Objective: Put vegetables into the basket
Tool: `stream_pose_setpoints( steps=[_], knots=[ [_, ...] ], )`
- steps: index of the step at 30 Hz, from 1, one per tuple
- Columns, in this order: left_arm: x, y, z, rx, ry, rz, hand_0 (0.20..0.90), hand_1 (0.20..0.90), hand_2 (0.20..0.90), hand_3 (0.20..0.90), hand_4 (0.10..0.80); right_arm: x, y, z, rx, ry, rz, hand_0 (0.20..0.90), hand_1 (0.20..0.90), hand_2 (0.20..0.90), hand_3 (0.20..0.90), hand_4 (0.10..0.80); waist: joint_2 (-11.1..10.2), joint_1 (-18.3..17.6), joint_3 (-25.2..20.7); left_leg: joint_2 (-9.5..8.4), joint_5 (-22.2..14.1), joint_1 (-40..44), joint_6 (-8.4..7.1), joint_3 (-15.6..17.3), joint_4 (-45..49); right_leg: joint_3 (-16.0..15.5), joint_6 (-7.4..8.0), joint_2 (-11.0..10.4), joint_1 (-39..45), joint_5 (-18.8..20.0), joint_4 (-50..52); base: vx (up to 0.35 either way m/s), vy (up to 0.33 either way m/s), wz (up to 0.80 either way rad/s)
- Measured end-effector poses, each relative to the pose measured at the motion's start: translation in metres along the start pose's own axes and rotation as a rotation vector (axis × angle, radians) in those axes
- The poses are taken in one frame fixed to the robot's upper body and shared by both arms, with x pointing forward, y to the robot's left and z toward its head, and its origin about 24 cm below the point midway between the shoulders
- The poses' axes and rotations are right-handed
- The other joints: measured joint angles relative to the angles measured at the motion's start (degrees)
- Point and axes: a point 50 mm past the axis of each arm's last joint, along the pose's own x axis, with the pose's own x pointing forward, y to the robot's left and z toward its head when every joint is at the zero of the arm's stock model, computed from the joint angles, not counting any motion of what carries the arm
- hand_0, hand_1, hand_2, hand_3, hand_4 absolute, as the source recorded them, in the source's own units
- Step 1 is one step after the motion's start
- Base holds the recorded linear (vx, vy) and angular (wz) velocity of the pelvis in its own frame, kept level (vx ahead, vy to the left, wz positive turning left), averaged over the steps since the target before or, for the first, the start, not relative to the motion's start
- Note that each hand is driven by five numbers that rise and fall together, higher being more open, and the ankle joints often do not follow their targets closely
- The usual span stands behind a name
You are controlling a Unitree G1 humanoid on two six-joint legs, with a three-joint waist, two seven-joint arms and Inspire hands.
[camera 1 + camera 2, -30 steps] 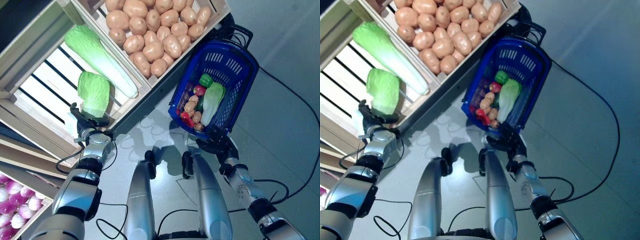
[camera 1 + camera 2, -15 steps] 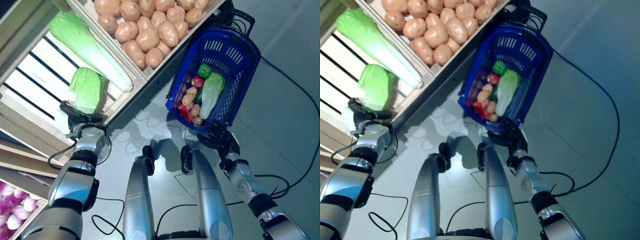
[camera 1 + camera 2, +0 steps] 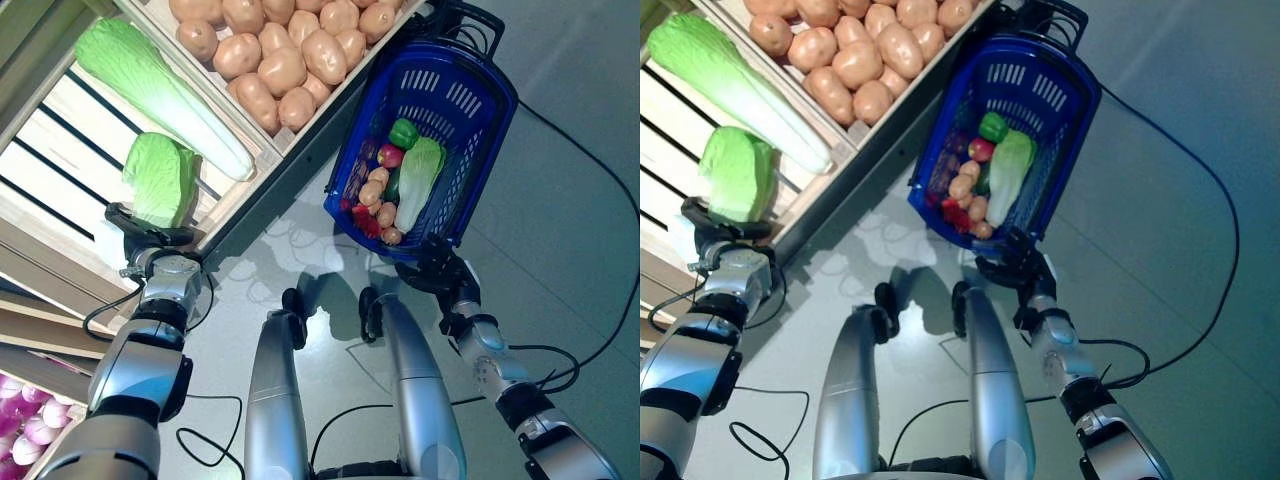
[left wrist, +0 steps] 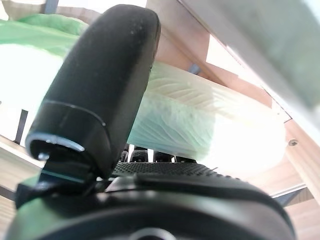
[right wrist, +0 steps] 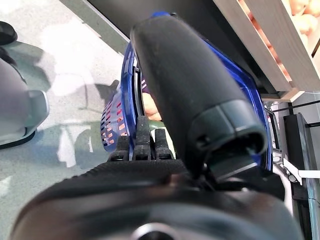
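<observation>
A short napa cabbage [image 3: 160, 180] lies in a slatted wooden crate [image 3: 60, 150] on my left. My left hand [image 3: 150, 232] sits at its near end, thumb and fingers spread against it; in the left wrist view the thumb [image 4: 100, 90] stands upright before the pale leaves [image 4: 200, 125]. A blue plastic basket [image 3: 475, 110] hangs tilted at the right, with my right hand [image 3: 442, 272] open at its near rim [image 5: 125, 100]. Inside lie a napa cabbage [image 3: 418, 180], a green pepper [image 3: 405, 132], a red fruit, potatoes and red chillies.
A long napa cabbage [image 3: 160, 95] lies in the same crate as the short one. The neighbouring crate holds several potatoes [image 3: 285, 50]. Purple onions [image 3: 25, 440] fill a lower crate at the bottom left. Grey floor spreads to the right.
The whole picture has shifted, so the camera has moved. Both hands keep their places against the cabbage and the basket rim.
</observation>
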Motion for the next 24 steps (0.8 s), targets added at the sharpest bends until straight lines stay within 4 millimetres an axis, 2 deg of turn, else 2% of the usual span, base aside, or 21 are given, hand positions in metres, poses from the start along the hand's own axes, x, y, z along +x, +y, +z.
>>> stream_pose_setpoints(
  steps=[2, 5, 14, 21, 24],
  knots=[
    [0.009, 0.014, 0.002, -0.005, -0.010, 0.020, 0.300, 0.300, 0.300, 0.300, 0.400, 0.000, -0.001, 0.002, 0.002, -0.017, -0.009, 0.900, 0.900, 0.900, 0.900, 0.800, 0.01, 0.00, 0.00, -0.01, -0.20, -1.27, 0.29, -0.16, 1.05, -0.04, -0.23, -0.01, -1.19, -0.14, 0.84, -0.014, -0.015, 0.01],
    [0.014, 0.022, 0.004, -0.013, -0.018, 0.008, 0.300, 0.300, 0.300, 0.300, 0.400, 0.000, -0.003, 0.004, 0.002, -0.027, -0.022, 0.900, 0.900, 0.900, 0.900, 0.800, 0.01, 0.20, 0.01, -0.04, -0.51, -2.03, 0.10, -0.25, 1.73, -0.22, -0.49, -0.23, -1.85, -0.38, 1.64, 0.000, 0.000, 0.00],
    [0.009, 0.012, -0.008, 0.014, -0.039, -0.103, 0.300, 0.300, 0.300, 0.300, 0.400, -0.007, -0.008, -0.008, 0.005, 0.007, -0.046, 0.900, 0.900, 0.900, 0.900, 0.800, -0.01, 0.10, 0.05, -0.93, -0.67, 2.08, 0.22, 0.34, 0.55, -0.20, -0.09, -1.65, 2.44, -0.44, 0.77, 0.003, -0.008, 0.02],
    [-0.009, 0.000, -0.036, 0.030, -0.070, -0.199, 0.300, 0.300, 0.300, 0.300, 0.400, -0.021, -0.014, -0.023, 0.017, 0.048, -0.065, 0.900, 0.900, 0.900, 0.900, 0.800, -0.04, 0.22, 0.02, -1.37, 0.91, 12.56, 0.13, 0.80, -7.60, -0.13, 1.20, -1.68, 12.47, 0.26, -6.35, 0.036, -0.010, 0.01],
    [-0.017, -0.002, -0.050, 0.028, -0.073, -0.238, 0.300, 0.300, 0.300, 0.300, 0.400, -0.028, -0.015, -0.028, 0.027, 0.059, -0.067, 0.900, 0.900, 0.900, 0.900, 0.800, -0.04, 0.42, -0.02, -1.59, 1.48, 16.92, 0.03, 1.11, -11.37, -0.24, 1.21, -1.75, 16.46, 0.60, -9.50, 0.113, 0.000, 0.00]
  ],
)
